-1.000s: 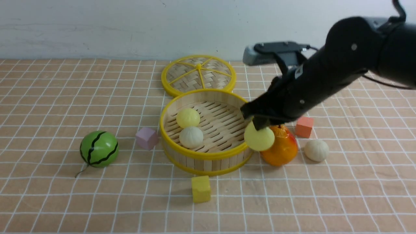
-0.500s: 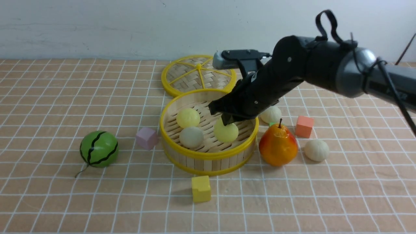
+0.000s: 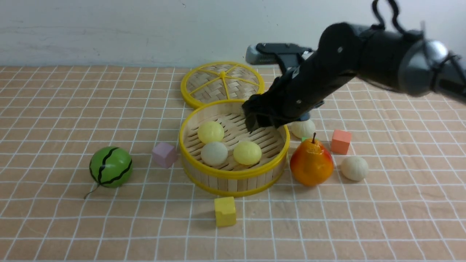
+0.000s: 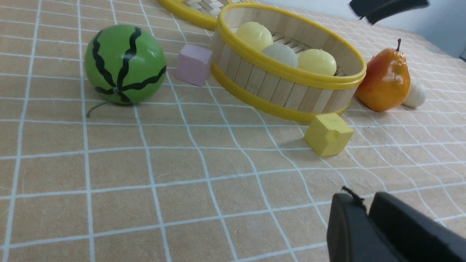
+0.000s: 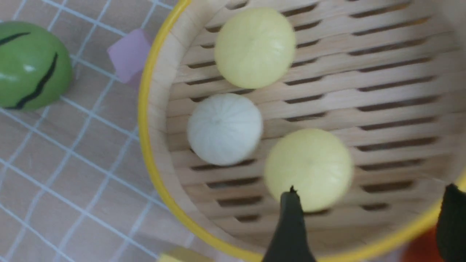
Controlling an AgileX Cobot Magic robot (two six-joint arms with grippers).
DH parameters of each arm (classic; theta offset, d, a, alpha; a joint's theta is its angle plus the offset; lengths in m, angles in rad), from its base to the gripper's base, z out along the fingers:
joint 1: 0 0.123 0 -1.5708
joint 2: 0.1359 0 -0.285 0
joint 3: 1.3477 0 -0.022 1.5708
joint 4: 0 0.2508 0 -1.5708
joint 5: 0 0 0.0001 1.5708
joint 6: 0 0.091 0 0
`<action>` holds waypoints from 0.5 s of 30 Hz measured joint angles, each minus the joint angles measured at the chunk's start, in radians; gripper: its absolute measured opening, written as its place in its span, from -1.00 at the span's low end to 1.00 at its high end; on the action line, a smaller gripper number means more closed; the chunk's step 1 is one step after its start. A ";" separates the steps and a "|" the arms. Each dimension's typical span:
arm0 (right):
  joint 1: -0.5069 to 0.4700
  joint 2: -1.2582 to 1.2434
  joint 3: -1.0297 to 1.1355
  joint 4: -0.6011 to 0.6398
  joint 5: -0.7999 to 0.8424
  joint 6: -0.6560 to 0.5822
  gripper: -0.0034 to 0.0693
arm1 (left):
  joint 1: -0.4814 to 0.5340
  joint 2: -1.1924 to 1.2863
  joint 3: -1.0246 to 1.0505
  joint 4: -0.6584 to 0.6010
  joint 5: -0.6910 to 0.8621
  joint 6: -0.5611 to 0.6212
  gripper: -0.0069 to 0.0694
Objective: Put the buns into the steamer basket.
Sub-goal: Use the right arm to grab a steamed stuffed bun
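Note:
The steamer basket (image 3: 233,174) stands mid-table and holds three buns: a pale yellow one (image 3: 210,131), an off-white one (image 3: 214,153) and a second pale yellow one (image 3: 247,153). Two more off-white buns lie on the cloth, one behind the pear (image 3: 304,128) and one to its right (image 3: 354,167). My right gripper (image 3: 255,122) hangs open over the basket's back right, empty. In the right wrist view its fingers (image 5: 291,218) stand wide apart above the nearest yellow bun (image 5: 309,167). My left gripper (image 4: 366,207) is shut, low over the cloth, holding nothing.
The flat woven lid (image 3: 222,83) lies behind the basket. A striped green watermelon ball (image 3: 111,166) sits at the left and a pink cube (image 3: 164,154) beside the basket. A yellow cube (image 3: 225,211) lies in front. A pear (image 3: 312,163) and an orange cube (image 3: 341,142) are at the right.
My right gripper carried a pale yellow bun from beside the pear over the basket and opened. The bun now lies on the basket floor, and the gripper has lifted a little.

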 joint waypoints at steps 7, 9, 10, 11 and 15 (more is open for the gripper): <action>-0.174 -0.117 0.085 -0.328 0.253 0.221 0.15 | 0.000 0.000 0.000 0.000 0.000 0.000 -0.58; -0.222 -0.116 0.140 -0.341 0.256 0.263 0.04 | 0.000 0.000 0.000 0.000 0.000 0.000 -0.58; -0.254 -0.111 0.188 -0.327 0.245 0.275 -0.03 | 0.000 0.000 0.000 0.000 0.000 0.000 -0.58; -0.263 -0.110 0.206 -0.315 0.234 0.275 -0.06 | 0.000 0.000 0.000 0.000 0.000 0.000 -0.58; -0.280 -0.095 0.286 -0.222 0.127 0.255 -0.15 | 0.000 0.000 0.000 0.000 0.000 0.000 -0.58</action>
